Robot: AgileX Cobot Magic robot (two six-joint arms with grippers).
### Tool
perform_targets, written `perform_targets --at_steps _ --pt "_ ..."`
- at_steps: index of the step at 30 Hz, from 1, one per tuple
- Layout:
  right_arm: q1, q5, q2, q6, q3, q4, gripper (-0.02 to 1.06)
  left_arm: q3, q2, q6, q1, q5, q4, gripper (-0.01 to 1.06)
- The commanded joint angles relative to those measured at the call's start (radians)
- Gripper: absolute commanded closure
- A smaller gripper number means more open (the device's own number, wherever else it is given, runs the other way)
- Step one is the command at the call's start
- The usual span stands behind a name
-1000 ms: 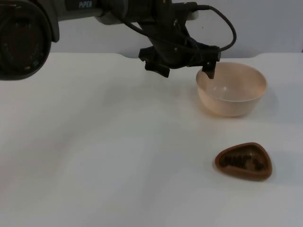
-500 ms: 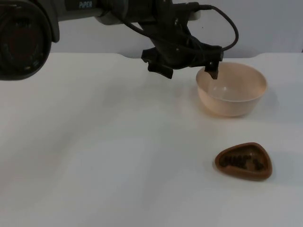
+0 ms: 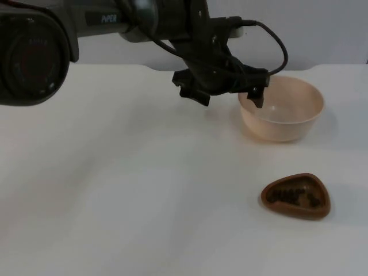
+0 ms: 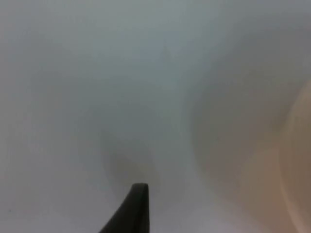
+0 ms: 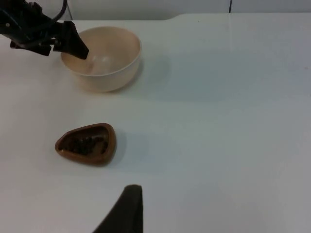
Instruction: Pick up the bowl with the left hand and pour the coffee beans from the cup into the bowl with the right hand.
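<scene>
The left pincer (image 3: 227, 92) is hanging spread wide over the bowl's (image 3: 287, 118) near rim, one finger (image 3: 255, 98) dipping inside it and the other outside. The bowl is sitting on the white counter (image 3: 115, 190). The brown cup (image 3: 296, 196), holding coffee beans (image 3: 292, 196), is lying near the bowl, apart from it.

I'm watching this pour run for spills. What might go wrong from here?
The left tool is open at the bowl's rim, one finger over the inside and the other outside. If it closes off-centre, it may push or tip the light bowl instead of gripping the wall. The cup is shallow, with beans lying on its floor, so a rough grasp by the right tool may scatter them.
</scene>
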State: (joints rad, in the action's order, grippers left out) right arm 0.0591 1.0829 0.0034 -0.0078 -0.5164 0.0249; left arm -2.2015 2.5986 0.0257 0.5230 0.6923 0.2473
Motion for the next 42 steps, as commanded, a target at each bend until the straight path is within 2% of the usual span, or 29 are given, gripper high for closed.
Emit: perform_targets --at_steps 1,10,12,13,15,16,20,21,25,31,36,38,42 --pt "-0.006 -0.005 -0.003 -0.003 0.000 -0.001 -0.01 -0.005 0.000 -0.007 -0.002 -0.016 0.019 0.03" --pt "-0.006 -0.005 -0.003 -0.003 0.000 -0.001 -0.01 -0.005 0.003 -0.007 -0.002 -0.045 0.029 0.05" --pt "-0.006 -0.005 -0.003 -0.003 0.000 -0.001 -0.01 -0.005 0.003 -0.010 -0.002 -0.043 0.020 0.08" --pt "-0.006 -0.005 -0.003 -0.003 0.000 -0.003 -0.01 -0.005 0.003 -0.014 -0.002 -0.043 0.019 0.10" --pt "-0.006 -0.005 -0.003 0.000 0.000 -0.005 -0.01 -0.005 0.003 -0.014 -0.002 -0.047 0.019 0.23" --pt "-0.006 -0.005 -0.003 0.000 0.000 -0.005 -0.01 -0.005 0.003 -0.014 -0.002 -0.047 0.019 0.23" --pt "-0.006 -0.005 -0.003 0.000 0.000 -0.005 -0.01 -0.005 0.003 -0.014 -0.002 -0.051 0.019 0.50" --pt "-0.006 -0.005 -0.003 0.000 0.000 -0.005 -0.01 -0.005 0.003 -0.014 -0.002 -0.051 0.019 0.50" --pt "-0.006 -0.005 -0.003 0.021 0.000 -0.025 -0.01 -0.005 0.003 -0.026 -0.002 -0.052 0.017 0.72" --pt "-0.006 -0.005 -0.003 0.021 0.000 -0.025 -0.01 -0.005 0.003 -0.026 -0.002 -0.052 0.007 0.83" --pt "-0.006 -0.005 -0.003 0.021 0.000 -0.025 -0.01 -0.007 -0.001 -0.026 -0.002 -0.045 0.007 1.02" --pt "-0.006 -0.005 -0.003 0.021 0.000 -0.025 -0.01 -0.007 -0.005 -0.026 -0.002 -0.043 0.007 1.06" --pt "-0.006 -0.005 -0.003 0.021 0.000 -0.025 -0.01 -0.007 -0.027 -0.019 -0.002 -0.041 0.006 1.05"
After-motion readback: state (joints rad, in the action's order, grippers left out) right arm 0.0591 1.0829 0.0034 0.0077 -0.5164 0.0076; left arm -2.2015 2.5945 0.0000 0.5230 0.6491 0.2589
